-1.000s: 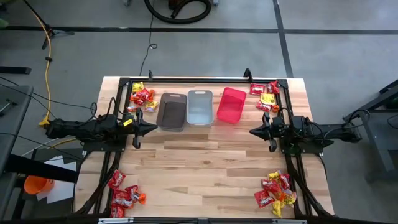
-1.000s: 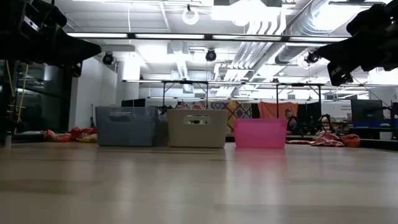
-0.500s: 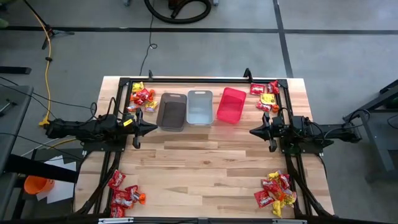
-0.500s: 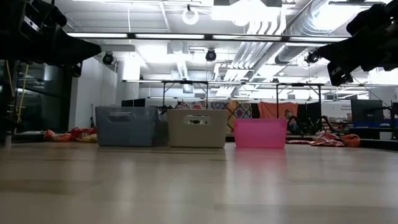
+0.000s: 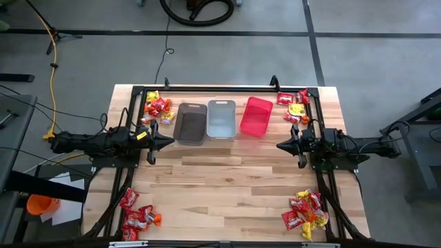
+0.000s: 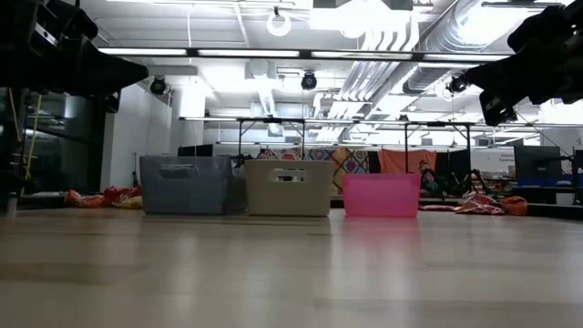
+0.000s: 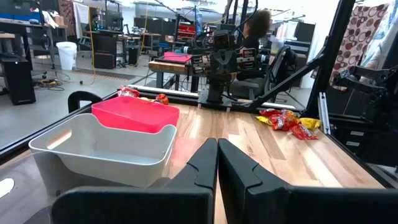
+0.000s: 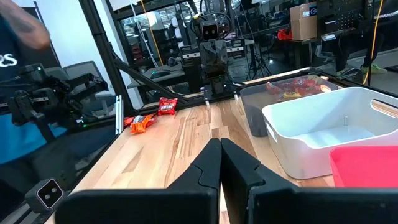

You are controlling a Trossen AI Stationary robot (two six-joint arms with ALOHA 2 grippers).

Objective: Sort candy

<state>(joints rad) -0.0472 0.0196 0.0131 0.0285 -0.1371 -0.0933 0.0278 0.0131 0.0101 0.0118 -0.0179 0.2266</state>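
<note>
Candy [image 5: 159, 106] lay unsorted in four corner piles; bins [image 5: 221, 118] looked empty; left gripper [image 5: 165, 143] and right gripper [image 5: 283, 145] hung closed, empty.

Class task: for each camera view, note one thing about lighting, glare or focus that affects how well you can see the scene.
High view: even light, candy crisp. Low view: ceiling lights glare, arms are silhouettes, near table soft. Left wrist view: left gripper dark and blurred. Right wrist view: the moving person is blurred.

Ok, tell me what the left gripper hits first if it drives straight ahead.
Probably nothing on the table: the shut left gripper points across bare wood at the right gripper, passing the brown bin alongside.
</note>
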